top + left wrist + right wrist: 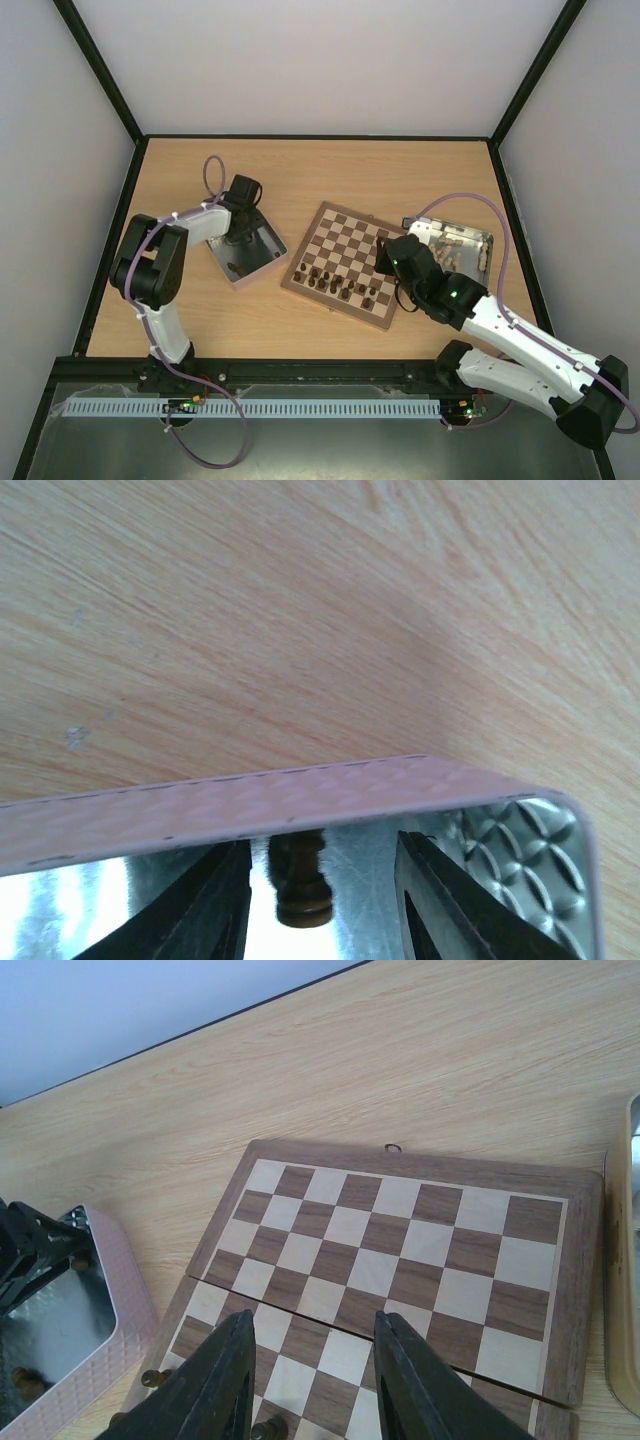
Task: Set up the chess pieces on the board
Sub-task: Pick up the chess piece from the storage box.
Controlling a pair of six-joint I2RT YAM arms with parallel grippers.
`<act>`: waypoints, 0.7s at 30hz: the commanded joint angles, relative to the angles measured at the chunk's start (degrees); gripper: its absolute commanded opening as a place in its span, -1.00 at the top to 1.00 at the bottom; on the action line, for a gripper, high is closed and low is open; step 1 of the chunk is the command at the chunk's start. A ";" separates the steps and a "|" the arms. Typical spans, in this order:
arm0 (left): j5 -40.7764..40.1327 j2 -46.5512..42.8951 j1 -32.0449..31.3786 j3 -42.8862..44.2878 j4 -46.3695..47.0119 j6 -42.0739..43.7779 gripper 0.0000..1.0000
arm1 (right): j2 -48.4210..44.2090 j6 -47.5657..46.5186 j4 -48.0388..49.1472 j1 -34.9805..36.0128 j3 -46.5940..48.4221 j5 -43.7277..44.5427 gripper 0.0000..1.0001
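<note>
The board (345,250) lies mid-table, with several dark chess pieces (340,285) standing on its near rows. My left gripper (325,900) is down inside a metal tin (262,250), open. A dark chess piece (303,885) stands between its fingers (200,910), with a gap on each side. The tin's pink wall (300,800) hides the top of the piece. My right gripper (315,1360) hovers open and empty over the board (400,1250), near its middle seam. Two pieces (152,1377) show at the board's near-left edge.
A second metal tray (470,235) holding light-coloured pieces sits right of the board, and its edge (620,1290) shows in the right wrist view. The left tin (100,1300) with the left gripper (30,1245) appears at the left. More dark pieces (238,268) lie in the tin.
</note>
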 commanded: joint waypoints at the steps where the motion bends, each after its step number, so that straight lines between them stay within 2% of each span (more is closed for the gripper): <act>1: -4.07 0.84 -1.07 1.23 -5.16 -0.13 0.17 | -0.41 -0.20 0.40 -0.29 -0.87 1.67 0.36; 9: -3.11 2.30 -1.26 0.88 -5.01 0.73 0.48 | -0.41 -0.20 0.59 -0.26 -0.76 1.72 0.36; 14: -1.60 2.69 -1.26 1.31 -4.78 1.43 0.49 | -0.41 -0.11 0.67 -0.25 -0.79 1.72 0.36; 17: -1.38 2.89 -1.26 1.04 -4.78 1.87 0.71 | -0.33 -0.02 0.85 -0.20 -0.68 1.58 0.36; 21: -1.93 2.00 -1.33 0.31 -4.49 2.36 0.82 | -0.24 -0.11 1.11 -0.24 -0.49 1.07 0.36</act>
